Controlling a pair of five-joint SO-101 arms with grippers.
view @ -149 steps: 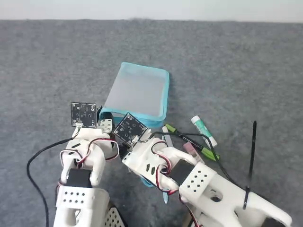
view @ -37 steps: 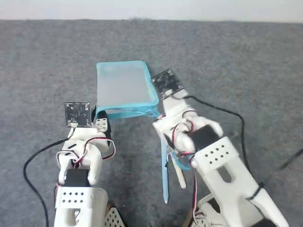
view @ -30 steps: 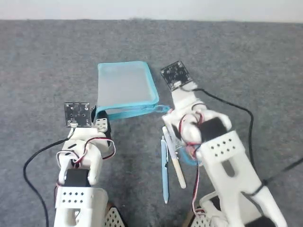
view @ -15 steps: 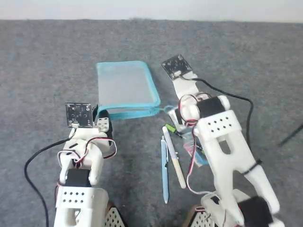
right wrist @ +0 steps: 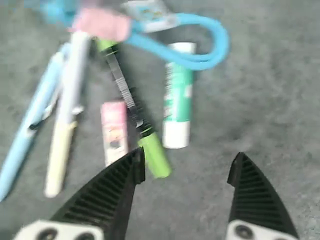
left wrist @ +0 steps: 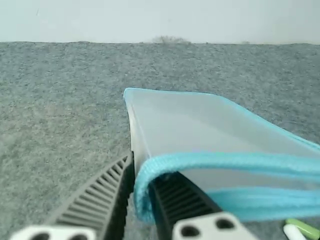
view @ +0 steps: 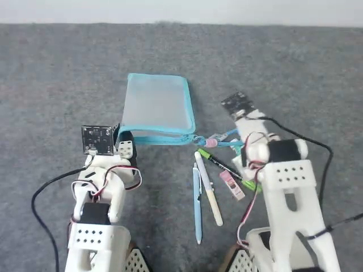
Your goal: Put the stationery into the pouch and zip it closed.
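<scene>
- On the glue stick [right wrist: 177, 95], a white tube, you have green print running lengthwise, too blurred to read. The small pink block [right wrist: 114, 132] carries a faint picture you can't make out either.
- Your worktop [view: 57, 73] is covered in a grey, nubbly, carpet-like fabric that runs back to a plain pale wall [view: 181, 11].
- The pouch [view: 159, 107] lies on the worktop ahead of the two arms. It is a frosted, see-through rectangle with rounded corners and bright blue fabric trim.
- Your left end effector [left wrist: 142, 170] is clamped tight on one blue-trimmed near corner of the pouch, with a ribbed black finger [left wrist: 100, 192] on each side of the edge.
- Your right end effector [right wrist: 187, 160] stands wide open with nothing in it. It hangs over the worktop near the glue stick's end.
- A blue strap loop [right wrist: 200, 45] and a pink tag [right wrist: 97, 22] trail from the pouch's other near corner, and the loop crosses the top of the glue stick.
- The stationery all lies outside the pouch, on the worktop by that corner.
- The light blue pen [view: 197, 204] and the cream pen [view: 209, 190] lie side by side.
- The slim black pen [view: 227, 170], green at both ends, slants across just beside them.
- The pink block sits between the cream pen and the black pen.
</scene>
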